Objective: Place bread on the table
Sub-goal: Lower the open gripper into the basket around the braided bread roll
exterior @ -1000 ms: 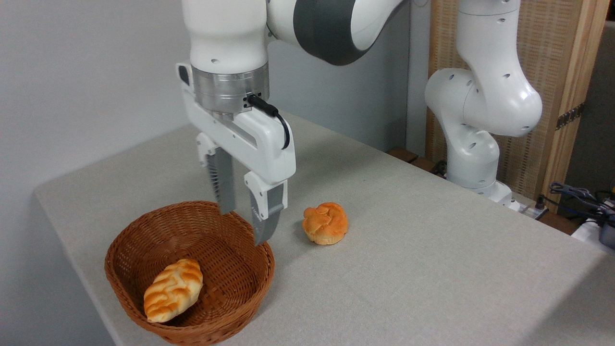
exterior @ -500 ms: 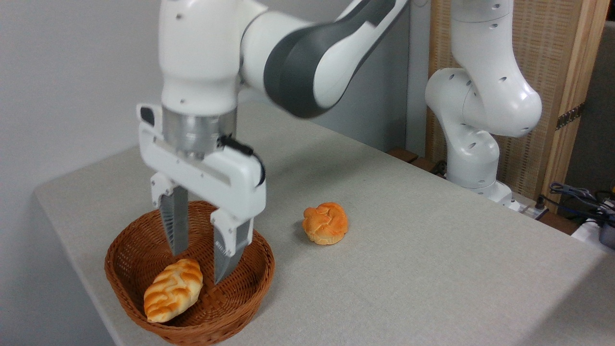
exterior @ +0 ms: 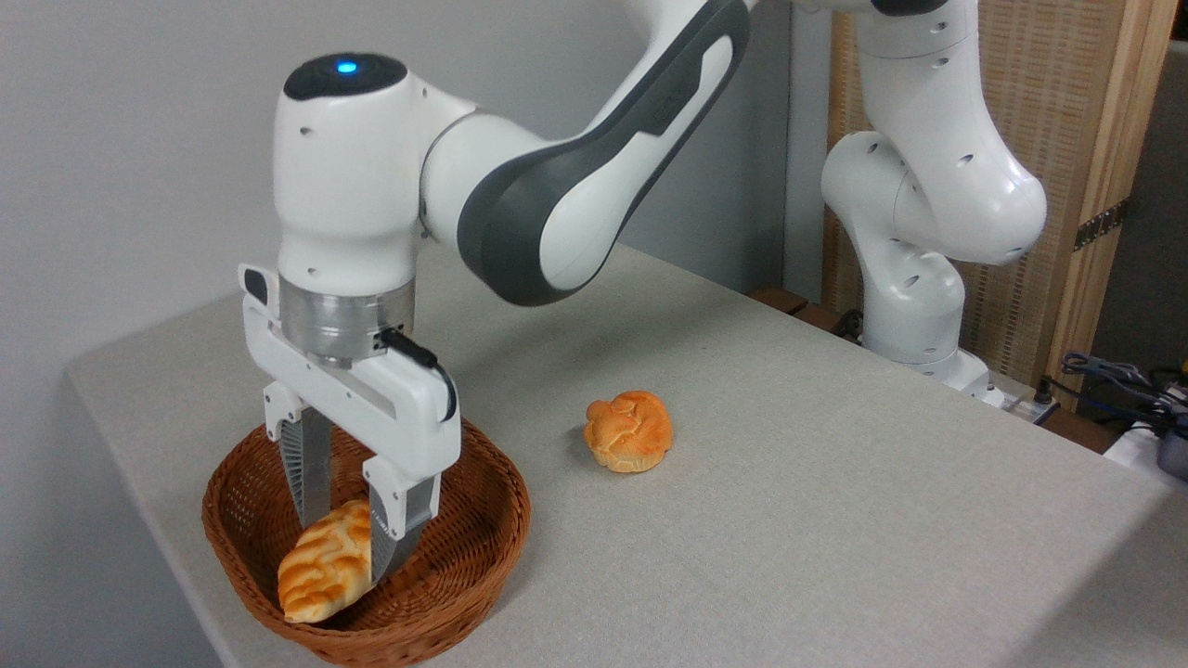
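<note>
Your jaws stand apart, one finger on each side of the upper end of the bread (exterior: 327, 564), and they are not clamped on it; whether either finger touches the loaf you cannot tell from this view. The gripper (exterior: 348, 543) points straight down inside the wicker basket (exterior: 464, 566), with the far finger (exterior: 306, 473) behind the loaf and the near finger (exterior: 394, 538) in front of it, covering part of its right edge. The bread lies in the basket's bottom, tilted with its long axis running from about 1 o'clock to 7 o'clock, striped top facing up, lower end against the near-left wall. The basket sits on the table (exterior: 789, 520) near its front-left corner. From the basket, at roughly 2 o'clock, you see the rounder orange bun (exterior: 629, 431) resting directly on the cloth-textured top, well apart from the rim. The arm (exterior: 557, 195) reaches in from the upper right, and its white base (exterior: 914, 306) stands beyond the table's far edge.
</note>
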